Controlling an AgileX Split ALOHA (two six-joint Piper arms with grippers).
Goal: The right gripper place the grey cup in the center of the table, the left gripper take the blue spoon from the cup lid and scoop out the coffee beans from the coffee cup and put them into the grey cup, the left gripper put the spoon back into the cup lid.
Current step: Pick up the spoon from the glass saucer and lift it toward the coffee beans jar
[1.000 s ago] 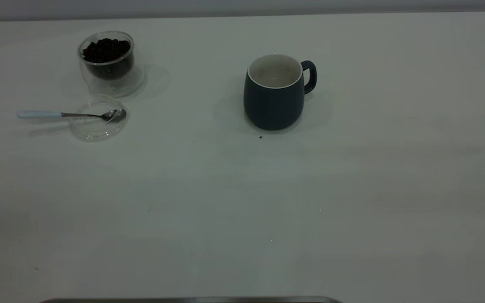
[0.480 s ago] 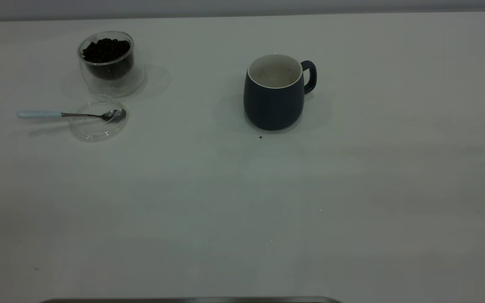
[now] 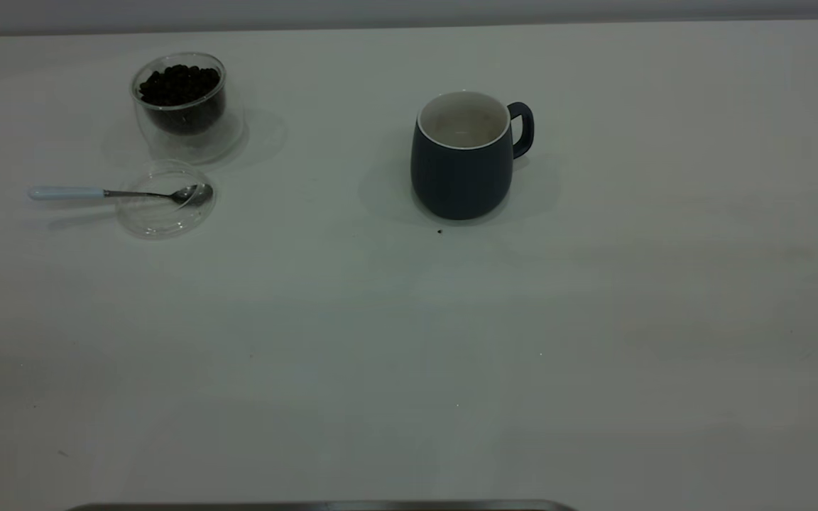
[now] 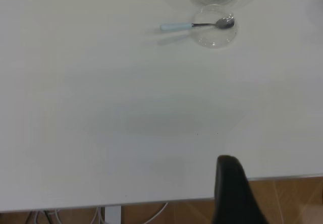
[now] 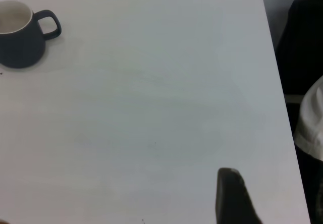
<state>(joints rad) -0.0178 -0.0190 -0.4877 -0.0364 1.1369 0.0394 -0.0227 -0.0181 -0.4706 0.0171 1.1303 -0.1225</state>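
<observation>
Nothing has moved since the earlier frames: every object on the worktop (image 3: pixel 409 341) sits where it did a second ago, and neither arm shows in the exterior view.

At the far left, the blue spoon (image 3: pixel 119 192) lies flat with its pale handle pointing outward to the left and its metal bowl resting inside the cup lid (image 3: pixel 166 199), which lies on the worktop. Just behind the lid stands the coffee cup (image 3: pixel 183 106), upright, holding a heap of coffee beans (image 3: pixel 179 84) that reaches near its rim. Cup and lid stand close together; whether they touch cannot be told.

Well to the right of these, near the middle of the worktop's width and toward the back, the grey cup (image 3: pixel 463 155) stands upright with its handle turned to the right and its pale inside showing. A tiny dark speck (image 3: pixel 439 231) lies just in front of its base.

From the left wrist view, only one black finger of the left gripper (image 4: pixel 233 191) shows, over the worktop's near edge and well apart from the spoon; whether it is open or closed cannot be told. From the right wrist view, the right gripper (image 5: pixel 233 196) likewise shows a single dark finger, well apart from the grey cup, and its state cannot be told either.
</observation>
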